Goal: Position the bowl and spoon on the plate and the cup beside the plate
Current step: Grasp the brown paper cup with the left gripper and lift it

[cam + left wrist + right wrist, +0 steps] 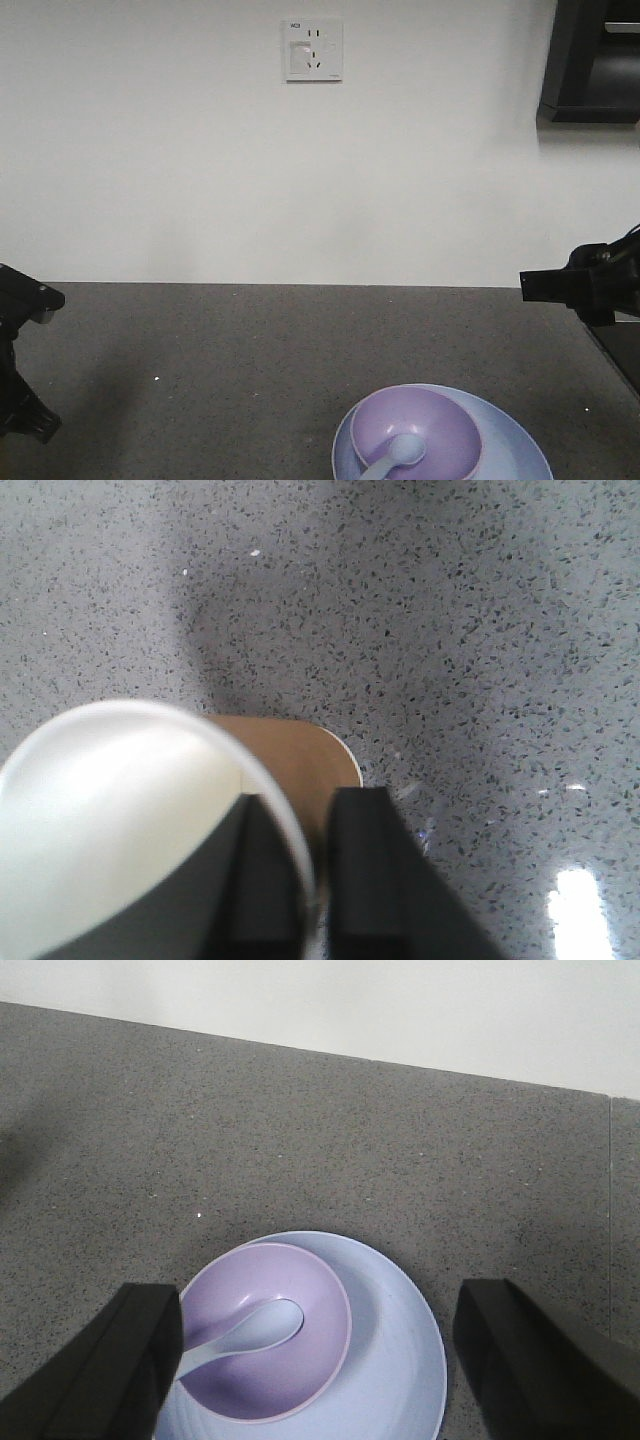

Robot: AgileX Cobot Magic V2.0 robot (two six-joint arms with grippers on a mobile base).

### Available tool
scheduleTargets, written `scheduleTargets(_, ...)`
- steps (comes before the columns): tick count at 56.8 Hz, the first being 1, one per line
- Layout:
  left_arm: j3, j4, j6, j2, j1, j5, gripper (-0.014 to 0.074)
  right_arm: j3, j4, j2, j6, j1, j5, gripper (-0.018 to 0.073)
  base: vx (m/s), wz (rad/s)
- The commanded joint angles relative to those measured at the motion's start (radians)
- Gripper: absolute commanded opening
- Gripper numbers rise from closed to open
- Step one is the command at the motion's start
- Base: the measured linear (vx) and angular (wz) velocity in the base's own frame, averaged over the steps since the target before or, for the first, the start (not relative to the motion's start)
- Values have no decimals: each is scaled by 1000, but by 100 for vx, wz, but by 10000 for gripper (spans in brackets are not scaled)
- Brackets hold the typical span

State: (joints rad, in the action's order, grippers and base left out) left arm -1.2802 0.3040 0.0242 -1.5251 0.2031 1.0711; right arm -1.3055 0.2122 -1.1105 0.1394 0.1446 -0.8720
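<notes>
Closest thing, in the left wrist view: the left gripper is clamped on the cup, with one black finger inside the cream-white mouth and the other outside against the plain brown paper wall, white rim pinched between them. Can't tell if the cup's base is touching down. Under it is the countertop, grey stone-look stuff with dark speckles, glossy enough to throw a glare patch at 4 o'clock. In the right wrist view the right gripper has its fingers spread wide apart, holding nothing. Past it, the smooth lilac bowl sits on the pale blue plate, shoved toward the plate's 9 o'clock side. The spoon lies inside the bowl, scoop at 2 o'clock, handle running to 8. Further back the counter meets a plain white wall with a white socket at 12 o'clock; the tiny mark in its corner is too small to read. Dark cabinet at 2 o'clock.
</notes>
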Motion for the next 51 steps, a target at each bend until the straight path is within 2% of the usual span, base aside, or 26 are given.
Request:
scheduleTargets(1,-26,20,-10,37,-2,-34,28,-35,7,18,5,-3,65,592,0,0)
scheduleTargets(3,-26,20,-9,38,-2,-34,-10,-35,7,18,5,-3,65,592,0,0)
scheduleTargets(15,-68,14,-9,55,2,4,-8,-35,7,18,5,-3,63,592,0,0)
scheduleTargets(18,-96,-8,-8,67,2,14,-8,-35,7,18,5,-3,63,592,0,0)
scheduleTargets(24,-180,-109,21,87,3,28,-6,-35,7,18,5,-3,63,592,0,0)
scheduleTargets(30,-284,-284,112,93,26,35,-3,-35,6,18,5,-3,63,592,0,0)
scheduleTargets(34,-332,-360,155,88,62,36,-1,-35,6,18,5,-3,64,592,0,0)
scheduleTargets(39,-380,-401,156,70,124,36,0,-35,6,18,5,-3,65,592,0,0)
scheduleTargets(51,-452,-379,115,-39,300,34,0,-35,6,18,5,-3,68,592,0,0)
